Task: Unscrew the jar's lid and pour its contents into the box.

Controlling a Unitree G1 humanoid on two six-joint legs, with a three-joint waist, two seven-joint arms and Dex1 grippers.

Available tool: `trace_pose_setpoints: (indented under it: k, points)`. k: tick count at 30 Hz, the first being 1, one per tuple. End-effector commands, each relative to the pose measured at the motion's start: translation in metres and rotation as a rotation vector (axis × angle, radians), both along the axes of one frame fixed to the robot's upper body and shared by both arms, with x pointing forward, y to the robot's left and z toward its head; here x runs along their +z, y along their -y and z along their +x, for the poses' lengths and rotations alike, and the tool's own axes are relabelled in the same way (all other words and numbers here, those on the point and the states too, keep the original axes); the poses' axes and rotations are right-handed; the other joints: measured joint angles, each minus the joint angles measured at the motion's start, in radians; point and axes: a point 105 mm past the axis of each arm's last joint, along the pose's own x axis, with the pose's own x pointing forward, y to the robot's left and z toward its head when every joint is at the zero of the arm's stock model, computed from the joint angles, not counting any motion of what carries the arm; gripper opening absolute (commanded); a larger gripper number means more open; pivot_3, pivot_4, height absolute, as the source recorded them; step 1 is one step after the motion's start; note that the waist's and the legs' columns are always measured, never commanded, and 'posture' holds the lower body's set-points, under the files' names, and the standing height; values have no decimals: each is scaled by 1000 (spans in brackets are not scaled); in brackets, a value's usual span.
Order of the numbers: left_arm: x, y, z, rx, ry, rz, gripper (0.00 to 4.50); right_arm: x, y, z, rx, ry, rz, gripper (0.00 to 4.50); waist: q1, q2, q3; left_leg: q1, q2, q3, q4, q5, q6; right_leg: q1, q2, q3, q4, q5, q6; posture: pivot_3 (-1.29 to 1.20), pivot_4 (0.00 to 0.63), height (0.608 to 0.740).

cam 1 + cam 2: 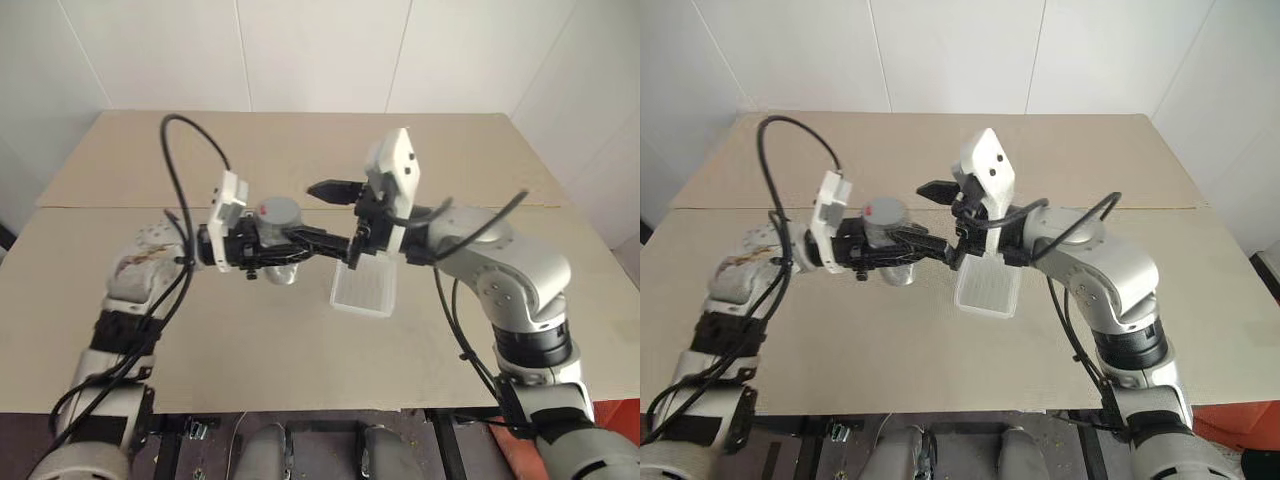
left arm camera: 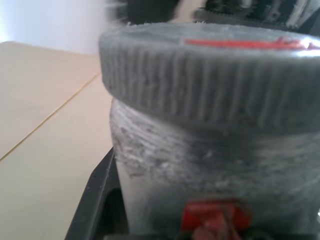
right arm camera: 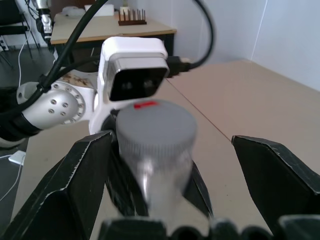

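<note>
Two pincers: left pincer clamped on jar, lid w/ red mark, no legible text; right pincer apart.

Tan table — matte, a seam running straight across it side to side, far edge meeting the wall. White panelled wall behind, thin vertical joints showing. Right wrist view, background: a second table of pale wood, a small dark wooden rack with upright pegs standing on it — a white object just beside the rack, too small to identify. Dark chair near that table's end.
</note>
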Motion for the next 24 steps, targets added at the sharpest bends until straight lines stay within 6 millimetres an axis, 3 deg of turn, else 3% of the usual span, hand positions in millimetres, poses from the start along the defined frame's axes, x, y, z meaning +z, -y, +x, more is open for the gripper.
trace_pose_setpoints:
  k: [1, 6, 13, 19, 24]
  points:
    - [9, 6, -1, -59, 72, -1, 1973, 10, -1, 0, -6, 24, 6, 4500, -2, 0, 0, -1, 0, 0, 0, 0, 1, 0, 0, 0, 0, 0, 0, 0, 150, 740]
    - [9, 9, -1, -77, 100, -9, 1973, 9, -4, 4, -5, -3, 5, 4500, -10, 0, 0, -1, 0, 0, 0, -1, 1, -1, 0, 0, 1, 0, 1, 0, 150, 740]
    - [11, 10, -2, -77, 141, -21, 1973, 12, -6, 5, 32, -33, 14, 2756, -19, 0, 0, -1, 1, -2, 0, -1, 1, -1, 0, 0, 2, 0, 1, 0, 150, 740]
    - [23, 10, -6, -119, 159, -50, 1973, 8, -6, 5, 134, -55, -1, 2753, -20, 0, 0, -1, 1, -2, 0, -1, 1, -1, 0, -1, 2, 0, 1, 0, 150, 740]
    - [42, 5, -37, -359, 147, -46, 1973, 11, -1, -4, 586, 65, -38, 2753, -23, 0, 0, -1, 0, -1, 0, -1, 1, -1, 0, -1, 1, 0, 2, 0, 150, 740]
